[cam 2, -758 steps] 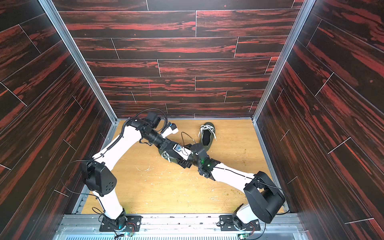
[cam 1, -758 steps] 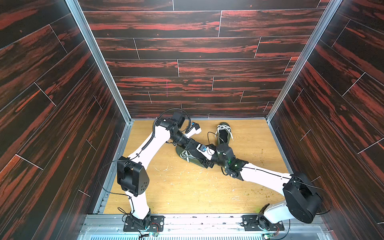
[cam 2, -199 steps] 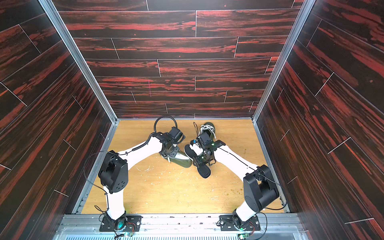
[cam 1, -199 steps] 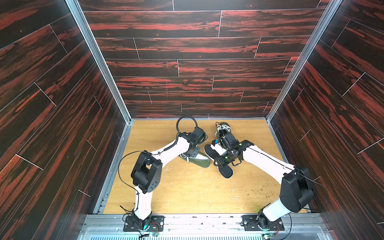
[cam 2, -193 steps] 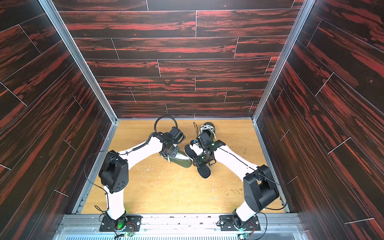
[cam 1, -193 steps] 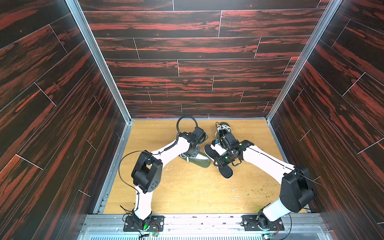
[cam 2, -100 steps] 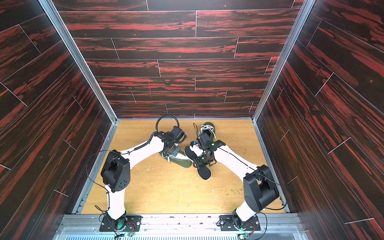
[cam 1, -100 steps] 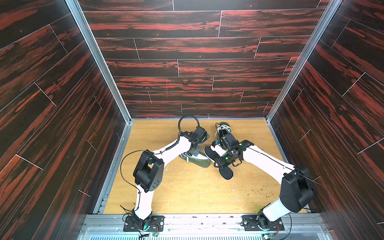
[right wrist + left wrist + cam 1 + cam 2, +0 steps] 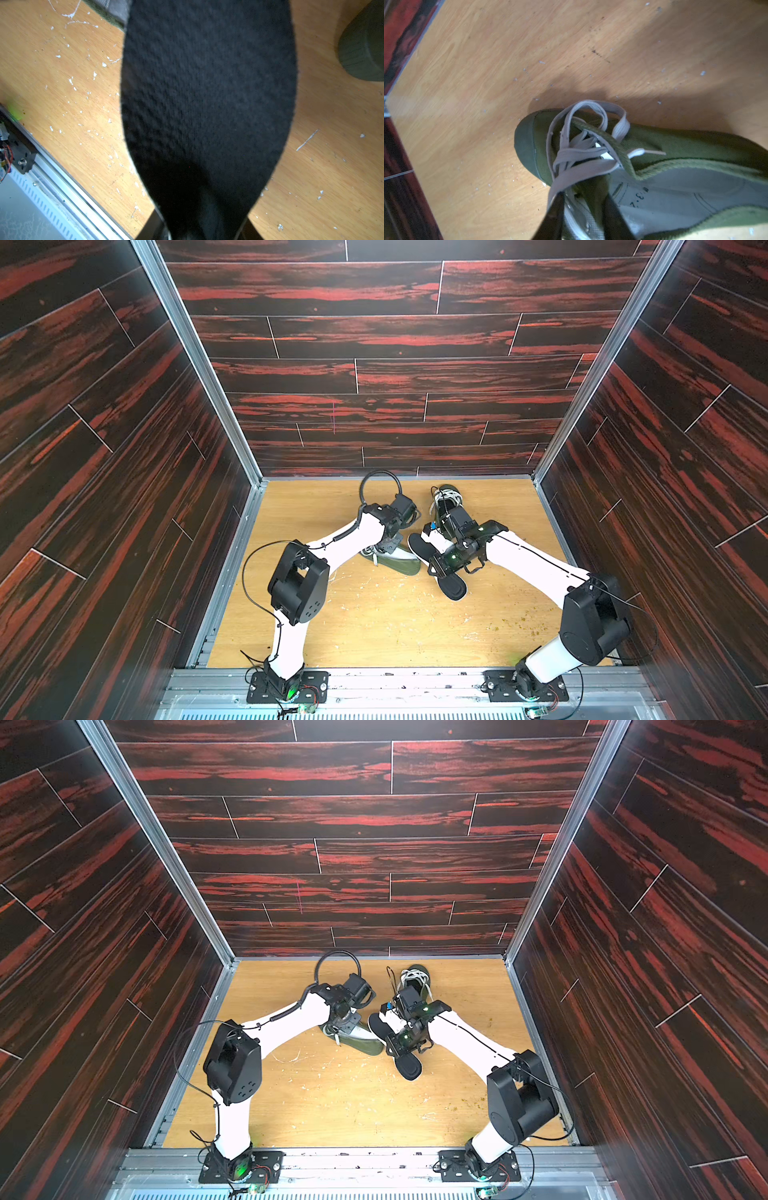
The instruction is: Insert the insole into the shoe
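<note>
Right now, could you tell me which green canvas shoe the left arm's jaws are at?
The olive canvas shoe beside the black insole; the other shoe sits by the back wall.

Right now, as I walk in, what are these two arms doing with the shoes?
The right end effector holds a black insole beside the green shoe. The left end effector sits at that shoe's tongue and laces; whether it grips them is unclear. The insole is not in the shoe yet. A second shoe lies farther back.

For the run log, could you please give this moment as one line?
right gripper: shut on black insole | left gripper: at green shoe, grip unclear | insole: not yet in shoe
</note>
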